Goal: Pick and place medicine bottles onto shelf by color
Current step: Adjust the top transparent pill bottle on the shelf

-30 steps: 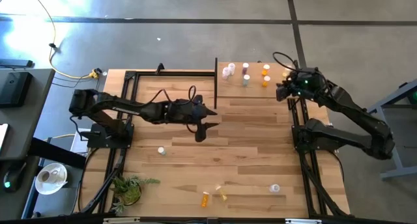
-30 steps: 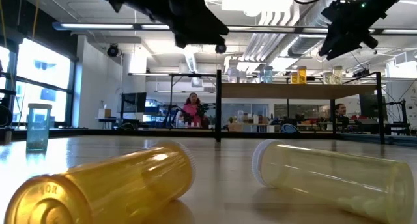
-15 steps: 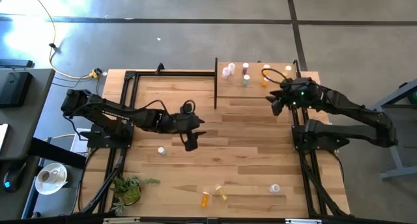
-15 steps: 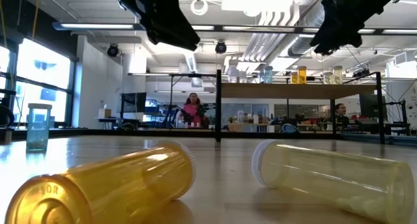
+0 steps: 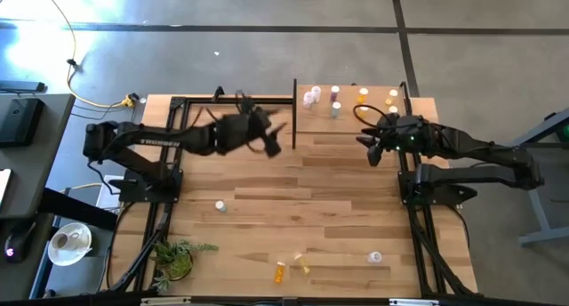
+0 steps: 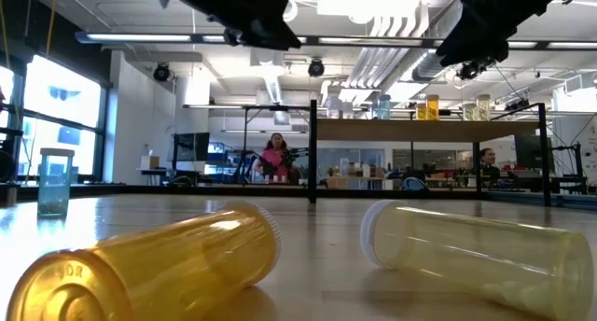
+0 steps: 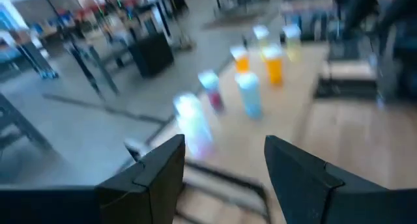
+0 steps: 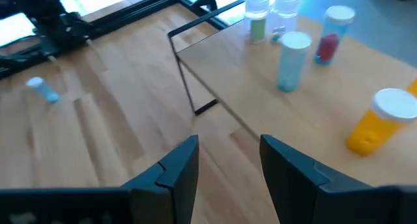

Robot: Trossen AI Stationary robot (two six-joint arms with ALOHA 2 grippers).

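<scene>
1. Eight medicine bottles (image 5: 335,109) stood upright on the shelf (image 5: 348,124). They were pale ones at the 9 o'clock end, a teal and a pink in the middle, and orange and yellow toward 3 o'clock.
2. Four more were loose on the tabletop (image 5: 338,208). A small teal bottle (image 5: 220,205) stood upright at about 8 o'clock. An orange bottle (image 5: 281,271) and a yellow bottle (image 5: 303,265) lay on their sides close together at 6 o'clock. A clear bottle (image 5: 374,257) sat at 5 o'clock.
3. The shelf filled the tabletop's 1 o'clock corner, with black posts at its edges. The middle of the tabletop was bare wood, well apart from the loose bottles along the 6 o'clock edge. A green plant (image 5: 173,257) sat at the 7 o'clock corner.
4. The left gripper (image 5: 272,140) reached out high from 9 o'clock, near 11 o'clock of the table and just beside the shelf's 9 o'clock post. Its fingers (image 7: 163,175) were parted and held nothing.
5. The right gripper (image 5: 369,151) stretched in from 3 o'clock and hung just off the shelf's 6 o'clock edge. Its fingers (image 8: 172,168) stood apart and were empty.
</scene>
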